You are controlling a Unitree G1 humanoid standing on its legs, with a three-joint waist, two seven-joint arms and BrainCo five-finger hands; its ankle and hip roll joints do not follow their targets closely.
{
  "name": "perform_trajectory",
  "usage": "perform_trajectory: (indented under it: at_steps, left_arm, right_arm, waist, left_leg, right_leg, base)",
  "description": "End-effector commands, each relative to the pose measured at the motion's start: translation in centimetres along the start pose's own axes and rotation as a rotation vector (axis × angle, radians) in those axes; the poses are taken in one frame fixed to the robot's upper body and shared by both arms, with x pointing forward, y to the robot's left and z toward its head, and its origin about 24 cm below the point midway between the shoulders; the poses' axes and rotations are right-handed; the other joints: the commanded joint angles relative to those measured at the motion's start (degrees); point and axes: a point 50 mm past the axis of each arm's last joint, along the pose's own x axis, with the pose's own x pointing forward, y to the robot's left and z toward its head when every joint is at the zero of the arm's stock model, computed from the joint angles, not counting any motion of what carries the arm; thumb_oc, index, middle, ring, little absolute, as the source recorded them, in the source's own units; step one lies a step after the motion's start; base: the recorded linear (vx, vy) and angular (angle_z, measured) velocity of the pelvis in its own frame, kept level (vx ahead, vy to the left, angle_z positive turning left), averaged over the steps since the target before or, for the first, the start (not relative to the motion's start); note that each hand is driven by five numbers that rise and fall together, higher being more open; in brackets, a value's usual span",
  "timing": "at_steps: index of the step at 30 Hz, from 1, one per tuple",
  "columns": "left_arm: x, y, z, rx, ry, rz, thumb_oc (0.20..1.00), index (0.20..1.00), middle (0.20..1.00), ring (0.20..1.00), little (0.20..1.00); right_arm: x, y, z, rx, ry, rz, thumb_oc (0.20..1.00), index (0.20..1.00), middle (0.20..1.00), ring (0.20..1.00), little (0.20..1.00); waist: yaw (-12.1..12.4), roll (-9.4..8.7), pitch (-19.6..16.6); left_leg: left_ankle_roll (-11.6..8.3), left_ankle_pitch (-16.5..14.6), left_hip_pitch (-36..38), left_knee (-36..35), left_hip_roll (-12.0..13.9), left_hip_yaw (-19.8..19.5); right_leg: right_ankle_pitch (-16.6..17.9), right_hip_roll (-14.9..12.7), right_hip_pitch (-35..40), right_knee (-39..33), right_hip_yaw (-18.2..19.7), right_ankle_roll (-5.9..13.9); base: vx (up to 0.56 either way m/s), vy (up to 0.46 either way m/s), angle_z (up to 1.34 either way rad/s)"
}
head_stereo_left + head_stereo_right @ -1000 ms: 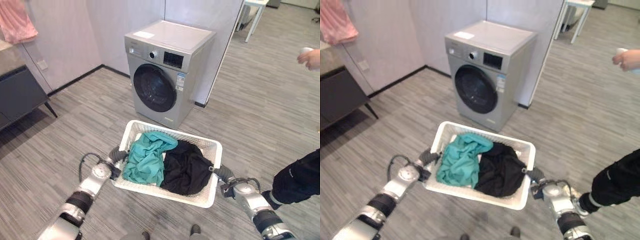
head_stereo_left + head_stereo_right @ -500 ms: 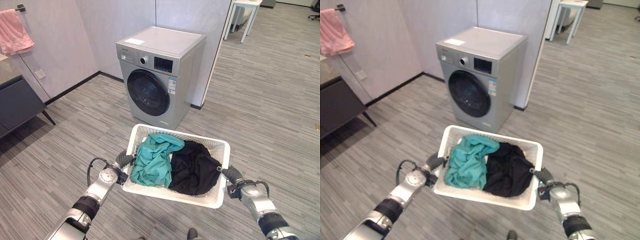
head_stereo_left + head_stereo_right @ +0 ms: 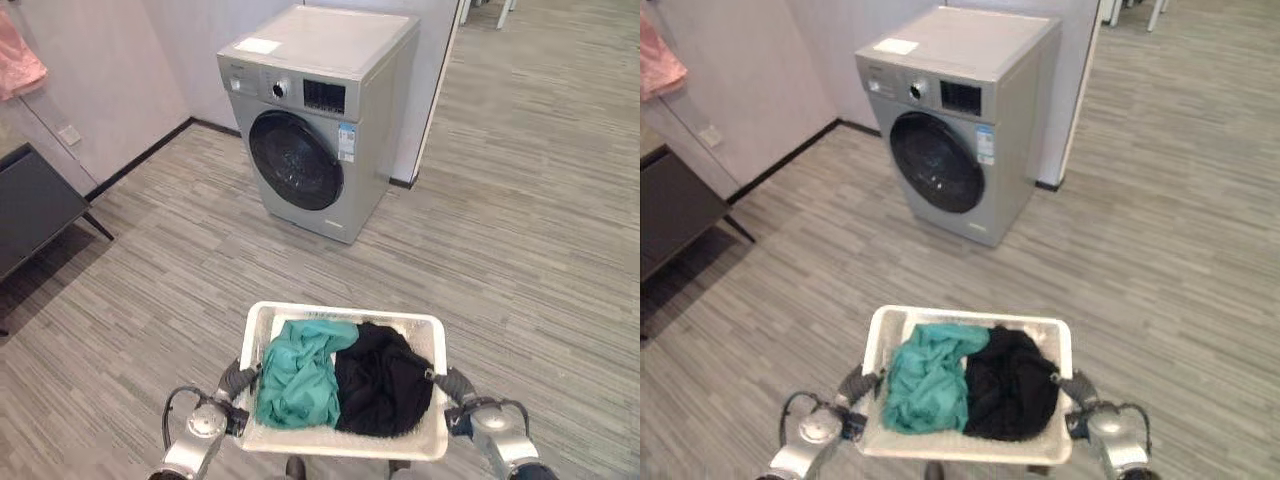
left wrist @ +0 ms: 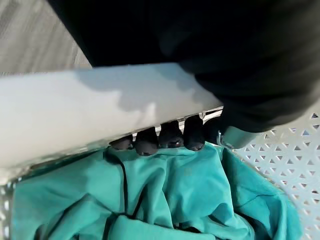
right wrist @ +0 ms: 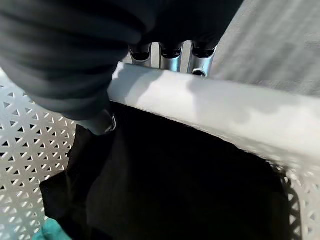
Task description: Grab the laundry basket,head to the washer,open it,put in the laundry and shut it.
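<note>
I carry a white perforated laundry basket [image 3: 420, 328] low in front of me, with a teal cloth [image 3: 298, 378] on its left and a black garment [image 3: 382, 384] on its right. My left hand [image 3: 236, 381] is curled round the basket's left rim [image 4: 75, 112], its dark fingertips [image 4: 171, 140] hooked inside above the teal cloth [image 4: 150, 200]. My right hand [image 3: 452, 385] grips the right rim [image 5: 210, 107] with fingers [image 5: 171, 52] wrapped over it, beside the black garment [image 5: 175, 185]. The grey front-loading washer [image 3: 312, 120] stands ahead against the wall, its round dark door [image 3: 295, 160] closed.
A dark cabinet [image 3: 30, 210] on thin legs stands at the left wall, with a pink towel [image 3: 18, 60] hanging above it. Grey plank floor [image 3: 500, 220] stretches between me and the washer and off to the right.
The view has tilted down and moved forward: the washer sits higher in the picture and the basket lower. Both hands keep their hold on the rims.
</note>
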Motion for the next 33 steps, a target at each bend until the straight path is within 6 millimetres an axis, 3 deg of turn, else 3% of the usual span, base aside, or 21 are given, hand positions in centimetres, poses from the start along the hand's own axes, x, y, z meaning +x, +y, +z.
perform_trajectory:
  at_steps: [1,4,6,7,8,9,12,14,15,18,19,24,25,26,27,28,30,31,32,33]
  left_arm:
    - [0.8,3.5,4.5,-0.01,-0.204,0.088,0.2,0.2,0.2,0.2,0.2]
    - [0.8,3.5,4.7,-0.005,-0.21,0.081,0.2,0.2,0.2,0.2,0.2]
    - [0.7,3.5,5.0,0.015,-0.216,0.07,0.2,0.2,0.2,0.2,0.2]
    - [0.8,3.4,5.1,0.028,-0.216,0.064,0.2,0.2,0.2,0.2,0.2]
    - [0.8,3.4,5.0,0.03,-0.207,0.063,0.2,0.2,0.2,0.2,0.2]
    - [0.8,3.4,5.0,0.03,-0.207,0.063,0.2,0.2,0.2,0.2,0.2]
    - [1.0,3.2,5.1,0.033,-0.207,0.052,0.2,0.2,0.2,0.2,0.2]
    - [1.1,3.2,5.2,0.032,-0.212,0.055,0.2,0.2,0.2,0.2,0.2]
    - [1.3,3.2,5.6,0.036,-0.223,0.053,0.2,0.2,0.2,0.2,0.2]
    - [1.8,2.9,6.7,0.061,-0.251,0.059,0.2,0.2,0.2,0.2,0.2]
    - [1.9,2.8,6.9,0.063,-0.257,0.056,0.2,0.2,0.2,0.2,0.2]
    - [2.2,2.0,6.8,0.061,-0.253,0.037,0.2,0.2,0.2,0.2,0.2]
    - [2.3,1.6,6.4,0.057,-0.241,0.028,0.2,0.2,0.2,0.2,0.2]
    - [2.5,1.1,6.2,0.052,-0.229,0.017,0.2,0.2,0.2,0.2,0.2]
    - [2.5,0.6,6.0,0.011,-0.219,0.001,0.2,0.2,0.2,0.2,0.2]
    - [2.5,0.6,6.0,0.012,-0.219,0.001,0.2,0.2,0.2,0.2,0.2]
    - [2.4,0.6,5.5,-0.016,-0.203,0.015,0.2,0.2,0.2,0.2,0.2]
    - [2.4,0.6,5.4,-0.025,-0.199,0.019,0.2,0.2,0.2,0.2,0.2]
    - [2.3,0.6,5.3,-0.032,-0.193,0.018,0.2,0.2,0.2,0.2,0.2]
    - [2.3,0.6,5.3,-0.032,-0.193,0.018,0.2,0.2,0.2,0.2,0.2]
  right_arm:
    - [-0.1,-4.3,6.0,0.0,-0.257,-0.138,0.2,0.2,0.2,0.2,0.2]
    - [-0.4,-4.7,5.5,0.008,-0.245,-0.155,0.2,0.2,0.2,0.2,0.2]
    - [-0.8,-5.1,4.6,0.039,-0.228,-0.18,0.2,0.2,0.2,0.2,0.2]
    - [-0.9,-4.9,3.6,0.066,-0.203,-0.183,0.2,0.2,0.2,0.2,0.2]
    - [-0.9,-4.5,3.3,0.065,-0.192,-0.17,0.2,0.2,0.2,0.2,0.2]
    - [-0.9,-4.5,3.3,0.065,-0.192,-0.17,0.2,0.2,0.2,0.2,0.2]
    - [-1.1,-3.8,1.9,0.097,-0.155,-0.149,0.2,0.2,0.2,0.2,0.2]
    - [-1.1,-3.8,1.7,0.105,-0.149,-0.151,0.2,0.2,0.2,0.2,0.2]
    - [-1.2,-3.5,1.3,0.112,-0.137,-0.144,0.2,0.2,0.2,0.2,0.2]
    - [-1.2,-3.3,1.3,0.113,-0.142,-0.137,0.2,0.2,0.2,0.2,0.2]
    - [-1.2,-3.3,1.5,0.108,-0.149,-0.135,0.2,0.2,0.2,0.2,0.2]
    - [-1.5,-3.6,1.5,0.108,-0.161,-0.137,0.2,0.2,0.2,0.2,0.2]
    - [-1.5,-3.6,1.3,0.105,-0.156,-0.135,0.2,0.2,0.2,0.2,0.2]
    - [-1.5,-3.7,0.9,0.111,-0.142,-0.139,0.2,0.2,0.2,0.2,0.2]
    - [-1.5,-3.9,0.6,0.128,-0.125,-0.158,0.2,0.2,0.2,0.2,0.2]
    - [-1.5,-3.9,0.6,0.129,-0.125,-0.157,0.2,0.2,0.2,0.2,0.2]
    - [-1.1,-3.5,0.7,0.163,-0.13,-0.158,0.2,0.2,0.2,0.2,0.2]
    - [-1.0,-3.2,0.6,0.177,-0.119,-0.155,0.2,0.2,0.2,0.2,0.2]
    - [-1.0,-3.1,0.3,0.184,-0.11,-0.155,0.2,0.2,0.2,0.2,0.2]
    - [-1.0,-3.1,0.3,0.184,-0.11,-0.155,0.2,0.2,0.2,0.2,0.2]
  waist:
    - [-0.2,-4.03,1.29]
    - [-0.06,-3.72,1.04]
    - [-0.48,-3.23,1.26]
    - [-1.74,-2.44,2.3]
    - [-2.11,-2.07,2.78]
    - [-2.1,-2.08,2.78]
    - [-3.76,-1.85,2.99]
    - [-4.03,-1.88,2.85]
    - [-4.81,-2.31,2.93]
    - [-6.6,-2.93,3.6]
    - [-6.86,-2.77,3.43]
    - [-8.46,-2.76,2.19]
    - [-8.73,-2.22,1.39]
    - [-9.15,-1.62,0.65]
    - [-9.4,-1.31,0.74]
    - [-9.5,-1.47,0.58]
    - [-8.36,-1.24,1.13]
    - [-7.79,-1.69,1.49]
    - [-7.6,-1.77,1.47]
    - [-7.58,-1.76,1.48]
  left_leg:
    - [2.33,-7.49,-8.22,13.78,-0.27,4.13]
    - [3.97,-8.68,-6.78,13.22,-1.7,4.22]
    - [5.54,-8.56,-5.0,12.06,-3.22,2.48]
    - [6.28,-8.08,-2.42,9.99,-3.96,1.57]
    - [6.42,-8.02,-0.93,8.91,-4.2,1.59]
    - [6.42,-8.02,-0.92,8.9,-4.21,1.59]
    - [5.39,-7.16,1.99,5.19,-5.0,0.4]
    - [5.07,-7.19,2.9,4.17,-5.26,0.22]
    - [4.38,-8.28,4.48,3.63,-5.76,-0.17]
    - [4.1,-12.45,8.37,5.13,-7.33,-2.39]
    - [3.94,-13.85,9.49,5.51,-7.27,-2.94]
    - [2.85,-15.18,12.49,8.87,-7.93,-4.26]
    - [1.86,-14.29,12.59,10.98,-7.53,-4.26]
    - [-0.21,-10.89,11.94,14.49,-6.67,-4.4]
    - [-3.48,-3.39,6.7,29.21,-1.53,-0.6]
    - [-3.43,-3.29,6.36,29.35,-1.7,-0.68]
    - [-5.06,2.83,1.92,42.49,2.74,2.85]
    - [-4.6,3.86,-0.2,47.32,4.88,4.38]
    - [-3.57,3.51,-0.78,47.69,6.39,6.18]
    - [-3.58,3.5,-0.78,47.7,6.4,6.19]
  right_leg:
    - [-4.97,-7.23,3.39,1.64,-1.09,4.09]
    - [-5.34,-9.43,2.87,5.99,-0.92,4.32]
    - [-5.73,-10.08,1.28,15.17,0.23,2.69]
    - [-7.35,-7.37,-2.28,23.89,2.37,1.77]
    - [-8.04,-5.83,-4.17,26.74,1.5,1.33]
    - [-8.05,-5.83,-4.18,26.76,1.51,1.33]
    - [-9.8,-0.53,-7.84,22.83,-0.84,0.57]
    - [-8.75,0.01,-8.82,19.54,-2.34,0.76]
    - [-7.31,1.59,-9.68,12.77,-4.27,1.22]
    - [-3.95,4.01,-13.48,4.54,-2.49,2.92]
    - [-4.01,4.32,-13.84,3.67,-2.07,3.48]
    - [-2.48,3.74,-12.94,6.46,-3.01,2.47]
    - [-2.7,4.18,-11.82,7.26,-2.73,1.76]
    - [-3.02,5.03,-10.62,8.56,-2.0,0.78]
    - [-4.88,5.43,-7.31,10.4,-1.86,-1.75]
    - [-4.72,5.25,-7.48,10.29,-1.9,-1.76]
    - [-7.31,6.67,-3.66,9.54,-2.68,-4.6]
    - [-8.48,7.53,-2.25,9.09,-1.35,-5.96]
    - [-9.31,8.04,-1.21,8.82,-0.79,-6.57]
    - [-9.3,8.05,-1.21,8.82,-0.78,-6.58]
  base:
    - [0.01,0.423,-0.06]
    - [0.08,0.281,-0.07]
    - [0.14,0.341,-0.03]
    - [0.18,0.383,0.18]
    - [0.13,0.271,0.27]
    - [0.12,0.16,0.28]
    - [0.2,0.086,0.0]
    - [0.22,0.028,0.32]
    - [0.24,-0.02,0.21]
    - [0.45,-0.011,0.3]
    - [0.37,-0.016,0.56]
    - [0.38,-0.068,0.67]
    - [0.32,-0.109,0.52]
    - [0.55,-0.238,0.62]
    - [0.38,-0.199,0.64]
    - [0.29,-0.199,0.62]
    - [0.23,-0.196,0.18]
    - [0.28,-0.208,-0.28]
    - [0.18,-0.123,-0.38]
    - [0.34,-0.084,-0.5]
